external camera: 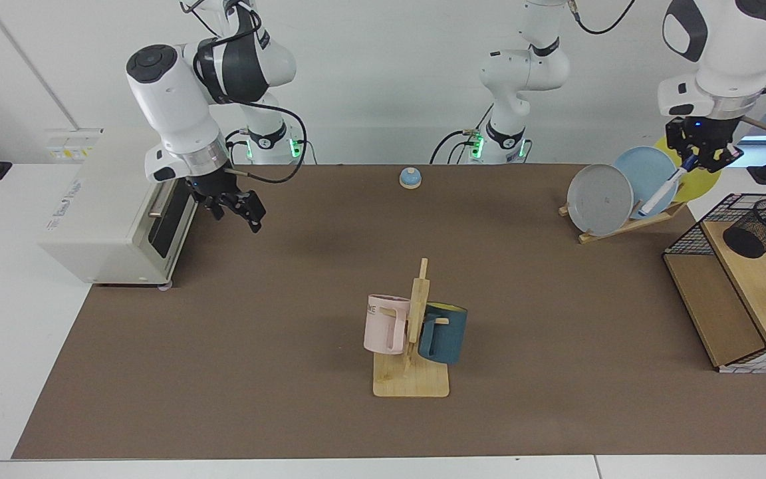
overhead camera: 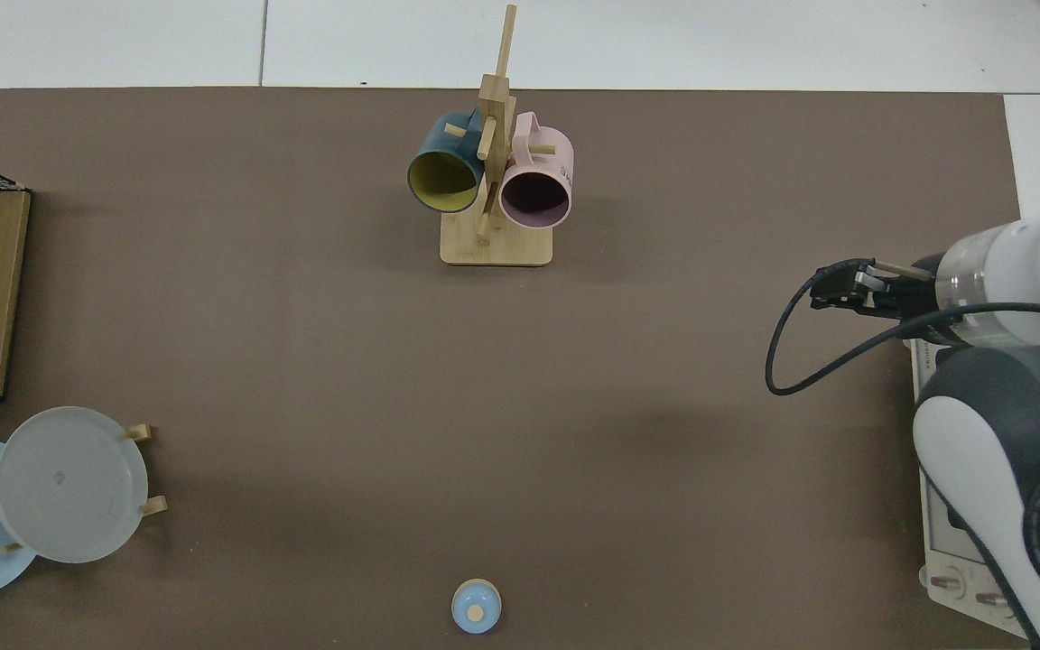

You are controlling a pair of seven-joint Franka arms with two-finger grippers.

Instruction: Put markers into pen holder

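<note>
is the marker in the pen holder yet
Out. The marker hangs tilted from the left gripper over the plates, apart from the pen holder.

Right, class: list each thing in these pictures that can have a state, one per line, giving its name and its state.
marker: held in the air, tilted, capped
left gripper: shut on the marker, above the plates
right gripper: by the toaster oven, holding nothing
pen holder: tilted, on the wooden shelf
toaster oven: door closed
pink mug: hung on the rack
blue mug: hung on the rack

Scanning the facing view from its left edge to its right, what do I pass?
Toaster oven → right gripper → mug rack → plate rack's grey plate → marker in the left gripper → pen holder.
</note>
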